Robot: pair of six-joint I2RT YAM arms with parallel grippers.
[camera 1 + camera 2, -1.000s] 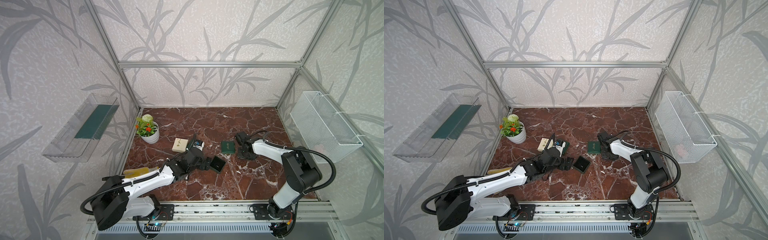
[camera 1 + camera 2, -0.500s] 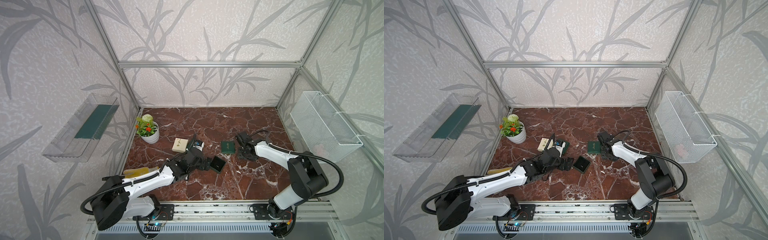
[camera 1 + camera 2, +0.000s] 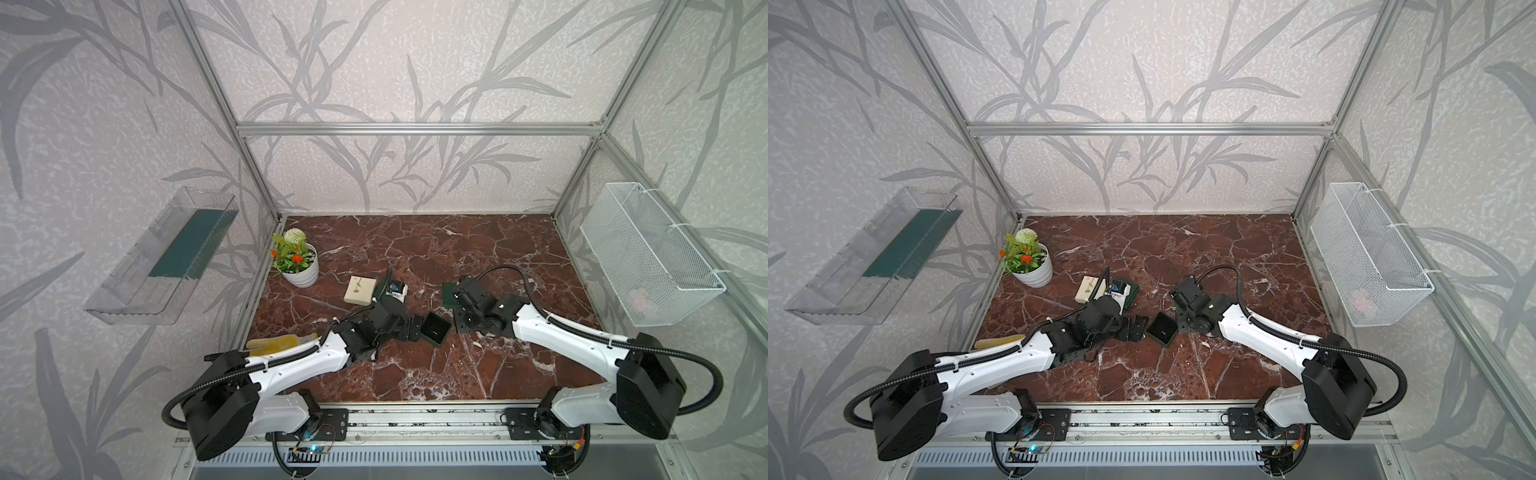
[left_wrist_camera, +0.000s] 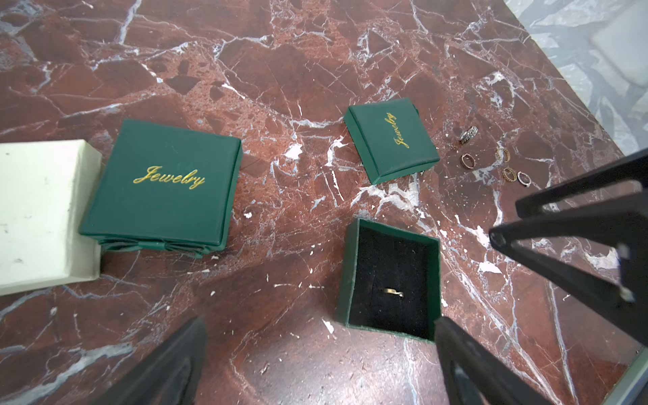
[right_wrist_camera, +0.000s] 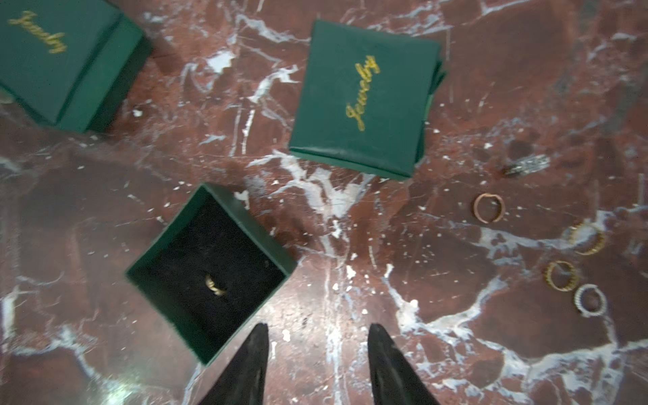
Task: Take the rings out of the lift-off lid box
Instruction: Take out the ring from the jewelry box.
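Box (image 4: 345, 273) is open, lid off. It is green card outside with black foam inside. It sits near the middle of the table (image 4: 280, 70), a bit toward the front edge, with its corners diagonal to the table edges in both top views.

One ring (image 4: 393, 292) is in it: a thin gold band, upright in the foam so only its top arc shows. The arc runs parallel to one pair of box walls. It is slightly blurred in the right wrist view (image 5: 215, 284).

Lid (image 4: 391, 140) lies flat, gold "Jewelry" script up, apart from the box on its back-edge side.

Five loose rings (image 4: 502, 153) lie on the table just beside the lid, on its side away from the big box (image 4: 161, 182). Four lie flat, holes up (gold, copper-toned, one pale and beaded). The silver ring (image 4: 469, 134) is tipped on edge. All are too small to find in the top views.

Cream box (image 4: 38, 210) sits just beside the big box.

Left arm is low, stretched from the front left corner toward the middle. Left gripper (image 3: 411, 330) slants down at the table, fingers wide apart with nothing between, tips just beside the box.

Right arm comes from the front right corner, wrist bent down. Right gripper (image 5: 319, 326) points down at bare table just right of the box — fingers partly apart, holding nothing.
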